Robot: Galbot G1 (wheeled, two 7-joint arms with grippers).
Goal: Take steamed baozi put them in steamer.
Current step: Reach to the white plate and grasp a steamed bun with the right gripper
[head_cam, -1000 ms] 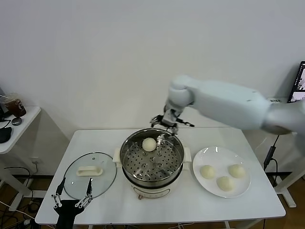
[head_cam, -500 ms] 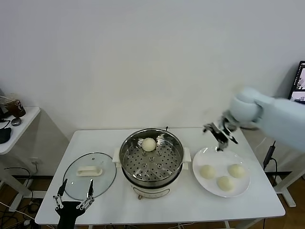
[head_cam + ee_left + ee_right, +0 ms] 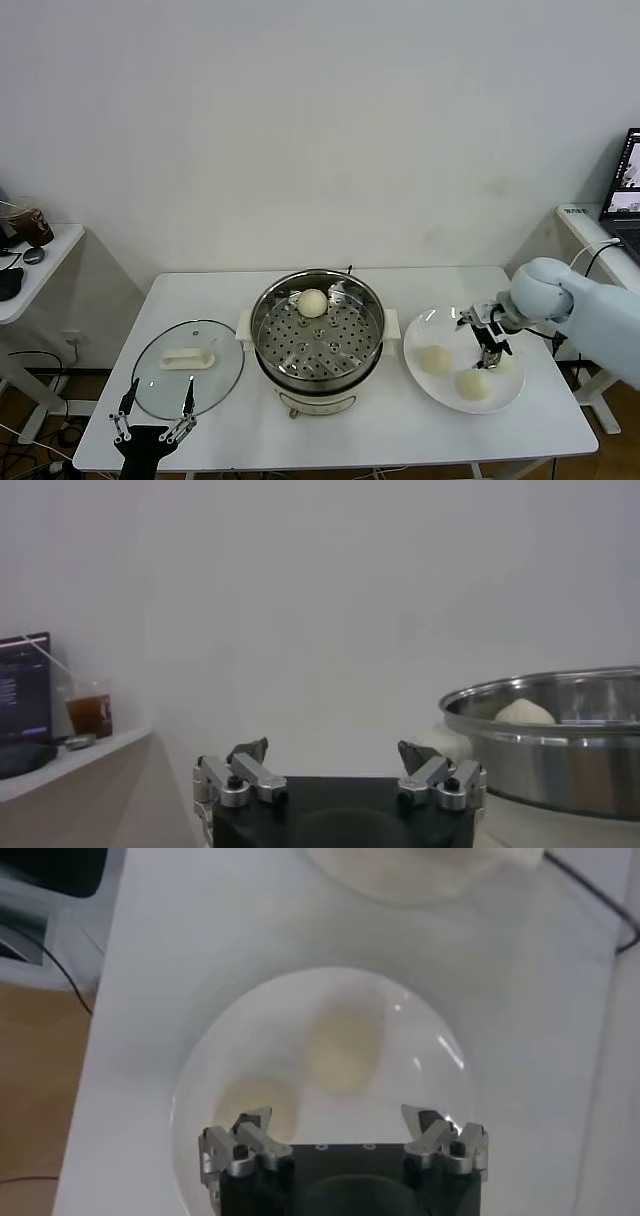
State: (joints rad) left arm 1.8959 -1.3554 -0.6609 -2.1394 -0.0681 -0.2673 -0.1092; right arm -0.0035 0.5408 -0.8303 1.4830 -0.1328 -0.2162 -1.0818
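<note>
The right arm reaches in from the right edge of the head view, elbow bent, its white forearm angled toward the middle. Its right hand [image 3: 487, 337] points downward with the fingers spread wide and nothing between them (the wrist view shows both fingertips well apart). The left hand [image 3: 152, 418] sits parked low at the near left, fingers likewise spread and empty.

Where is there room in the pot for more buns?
The steamer holds one bun at its far rim; the tray's middle and near side are bare. The plate is crowded: buns lie there, with the open right claw over them.
</note>
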